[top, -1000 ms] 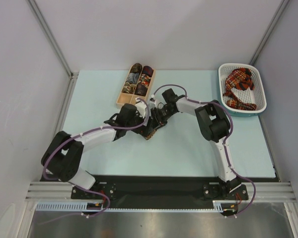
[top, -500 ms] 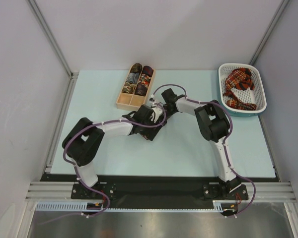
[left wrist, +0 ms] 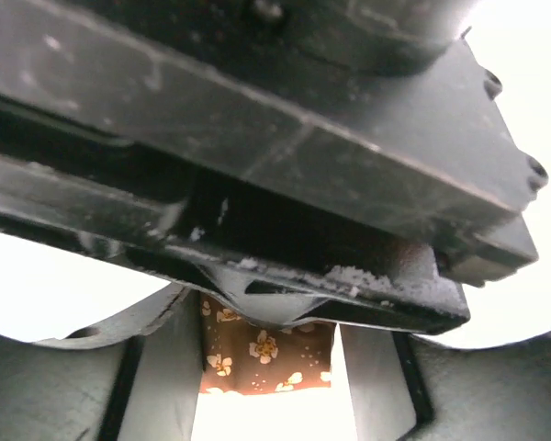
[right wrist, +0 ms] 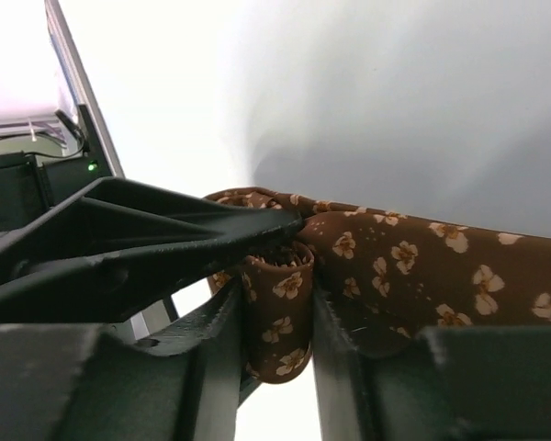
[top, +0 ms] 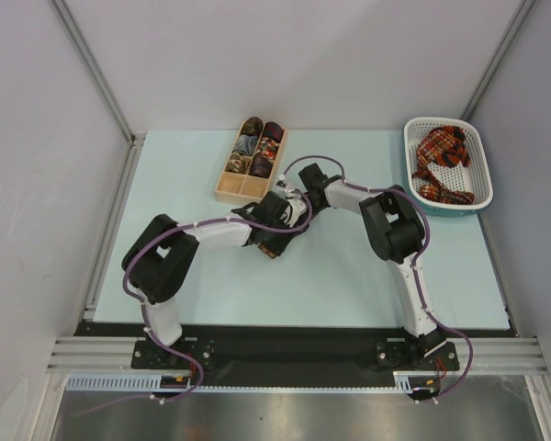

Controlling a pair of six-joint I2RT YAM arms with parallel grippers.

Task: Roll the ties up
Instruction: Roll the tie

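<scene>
From above, the two arms meet near the middle of the pale table, just in front of the wooden box. There the wrists hide nearly all of the brown tie, and only a dark scrap shows at their near side. The right wrist view shows more. The right gripper is clenched on a small upright roll of the flowered brown cloth, a finger touching each side. The tie's loose length runs off to the right, and a black finger of the other arm reaches in from the left to the roll's top. In the left wrist view the left gripper has the same cloth between its fingers. I cannot tell whether they press on it. At the far right, a red plaid tie lies heaped in the white basket.
</scene>
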